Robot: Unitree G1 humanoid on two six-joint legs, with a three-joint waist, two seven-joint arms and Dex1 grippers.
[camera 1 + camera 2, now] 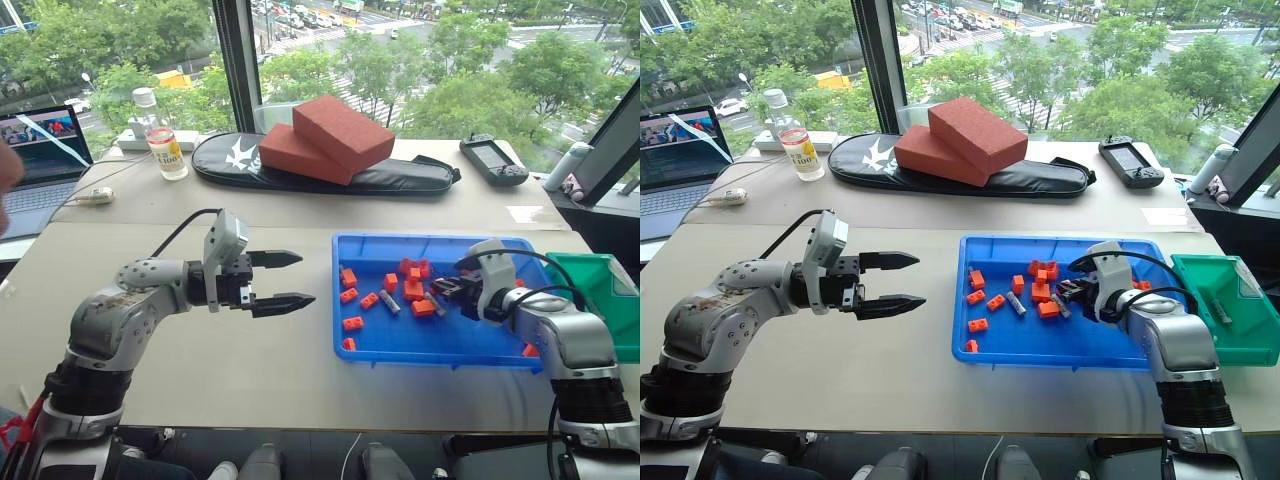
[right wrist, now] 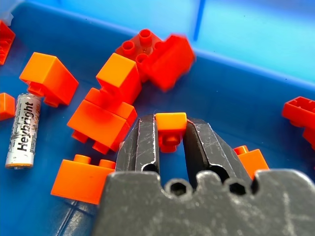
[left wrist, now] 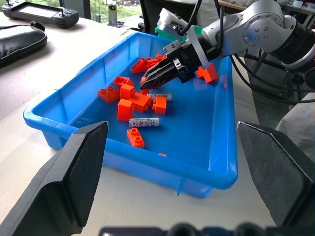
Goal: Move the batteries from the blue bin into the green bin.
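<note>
Right gripper (image 3: 150, 81) is down inside the blue bin (image 1: 400, 345), fingers nearly closed, pinching a small orange brick (image 2: 170, 129) between the tips, not a battery. Orange bricks (image 2: 110, 105) crowd just ahead of and beside the right gripper, some stacked, some touching each other. One battery (image 2: 23, 130) lies flat on the bin floor off to the side of the right gripper, next to a brick, near but not touching the fingers. A second battery (image 3: 144, 122) lies further from the tips, toward the bin's near wall, beside a lone brick (image 3: 135, 138). Right arm reaches forward and angles down into the bin from its right end.

Green bin (image 1: 1230, 320) sits just beyond the right arm, on its outer side, beside the blue bin's right end; something slim and grey lies inside, cannot tell what.

Left gripper (image 1: 282, 279) hangs above bare table (image 1: 200, 370), well apart from the blue bin, pointing level toward it, fingers spread wide, holding nothing.

Behind on the table: two red-brown blocks (image 1: 325, 140) stacked on a black bag (image 1: 330, 175), a water bottle (image 1: 160, 135), a laptop (image 1: 40, 165), a handheld controller (image 1: 493, 160).
</note>
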